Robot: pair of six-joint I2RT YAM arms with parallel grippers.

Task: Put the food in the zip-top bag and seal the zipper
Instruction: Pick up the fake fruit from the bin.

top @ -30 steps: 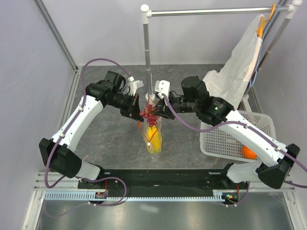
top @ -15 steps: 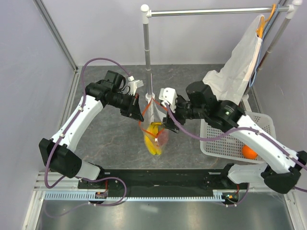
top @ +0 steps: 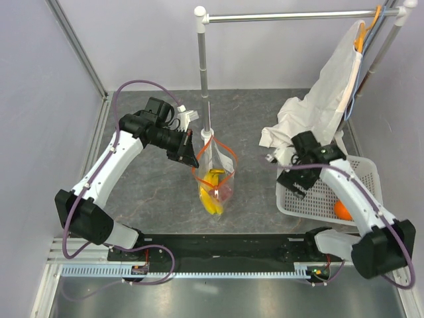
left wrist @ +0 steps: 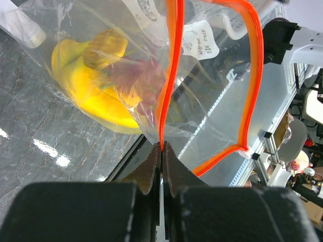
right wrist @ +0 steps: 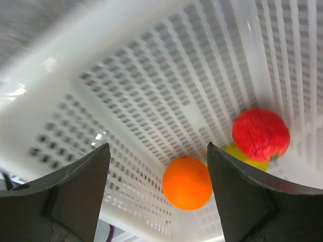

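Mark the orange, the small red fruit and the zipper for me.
orange [right wrist: 187, 183], right wrist view, middle of its skin.
small red fruit [right wrist: 261, 134], right wrist view, its centre.
zipper [left wrist: 166, 96], left wrist view, middle of nearer strip.

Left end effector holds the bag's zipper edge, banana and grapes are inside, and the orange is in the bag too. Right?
No: the orange lies in the white mesh basket, not the bag, as the right wrist view shows. The rest stands.

Overhead we see everything; closer, our left wrist camera faces the zip-top bag [left wrist: 212, 91] just beyond its fingertips [left wrist: 150, 169], our right the basket [right wrist: 151, 91] below.
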